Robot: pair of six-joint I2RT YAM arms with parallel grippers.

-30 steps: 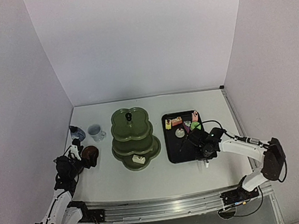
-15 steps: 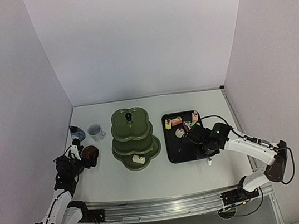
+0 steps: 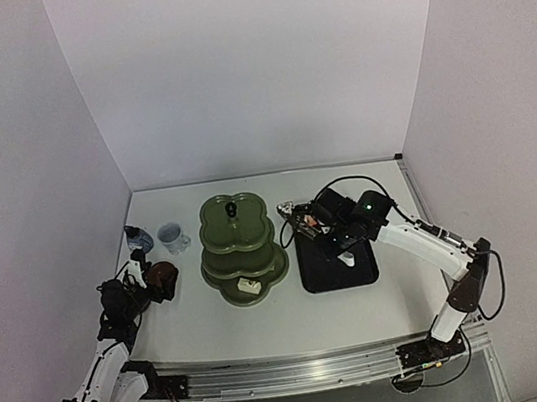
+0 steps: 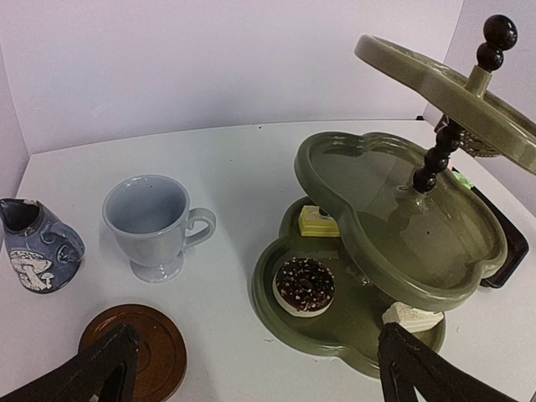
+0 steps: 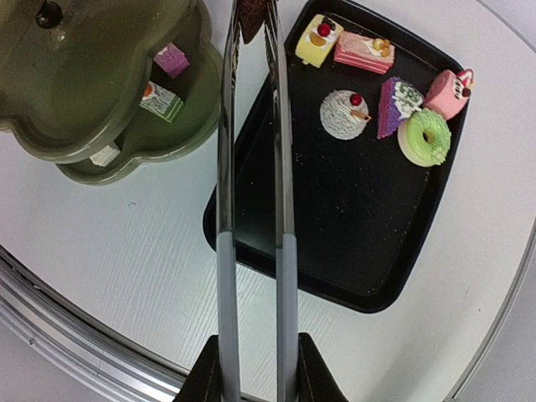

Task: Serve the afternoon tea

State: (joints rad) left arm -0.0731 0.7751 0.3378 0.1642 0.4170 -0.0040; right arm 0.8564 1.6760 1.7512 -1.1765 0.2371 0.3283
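My right gripper [image 5: 255,368] is shut on the metal tongs [image 5: 251,167]. The tongs pinch a dark brown cake [image 5: 251,17] above the gap between the olive-green stand [image 5: 100,75] and the black tray [image 5: 335,209]. Several cakes lie at the tray's far end, among them a green doughnut [image 5: 425,136] and a yellow cake [image 5: 318,39]. The stand's bottom tier holds a chocolate doughnut [image 4: 304,286] and a white cake [image 4: 412,316]. My left gripper [image 4: 260,377] is open and holds nothing, low beside a brown coaster [image 4: 134,352]. A pale blue cup [image 4: 155,222] stands behind that coaster.
A dark blue jug with a mushroom pattern [image 4: 33,247] stands at the far left by the wall. White walls enclose the table [image 3: 266,186] on three sides. The right arm [image 3: 416,240] reaches over the tray [image 3: 335,274] toward the stand [image 3: 241,251].
The right arm has swung the tongs from the tray's near right side up and to the left, toward the stand, with the brown cake in them. The left arm has not moved.
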